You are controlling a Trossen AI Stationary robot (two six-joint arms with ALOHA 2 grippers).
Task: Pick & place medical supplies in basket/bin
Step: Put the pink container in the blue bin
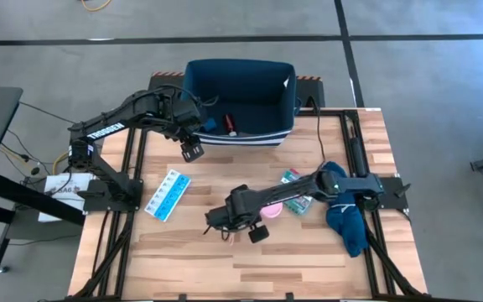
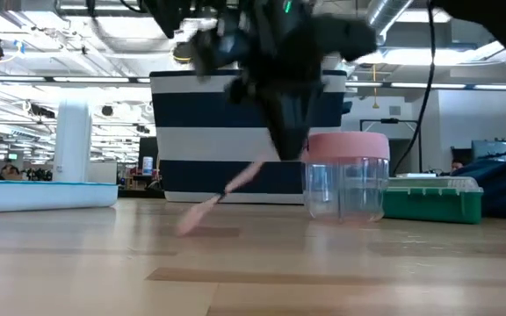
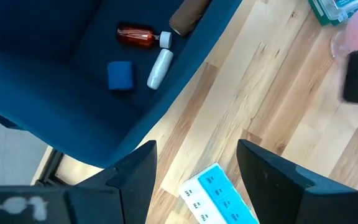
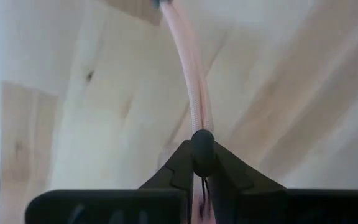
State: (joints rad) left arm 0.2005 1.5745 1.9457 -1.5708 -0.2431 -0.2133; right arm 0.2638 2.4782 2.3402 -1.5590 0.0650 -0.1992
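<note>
The bin [image 1: 240,101] already holds a red bottle [image 3: 137,35], blue cube [image 3: 120,75] and white tube [image 3: 159,68]; the right claw [image 4: 199,163] is clamped on a pink strip [image 4: 188,59] above the counter [image 1: 183,252]; pill organiser [image 1: 167,195], green box [image 2: 433,198] and pink-lidded jar [image 2: 347,175] remain out; the left claw [image 3: 194,163] hangs spread beside the bin.

High view, wooden table [image 1: 309,260]. Navy bin [image 1: 240,102] stands at the far edge, centre; white stripes along its near base. Inside, on the floor: a small red item [image 1: 230,124] and a blue item [image 1: 210,125], with a gap between them

Left arm reaches in from the left; left gripper [image 1: 192,150] hangs just outside the bin's near-left corner, fingers apart, nothing between them

Light-blue pill organiser [image 1: 167,195] lies flat, left of centre

Right arm extends from the right toward centre; right gripper [image 1: 222,225] low over the table, finger state not resolvable

Pink round item [image 1: 272,214] just beside the right arm. Green box [image 1: 296,191] partly under it. Dark-blue cloth [image 1: 345,216] at the right
</note>
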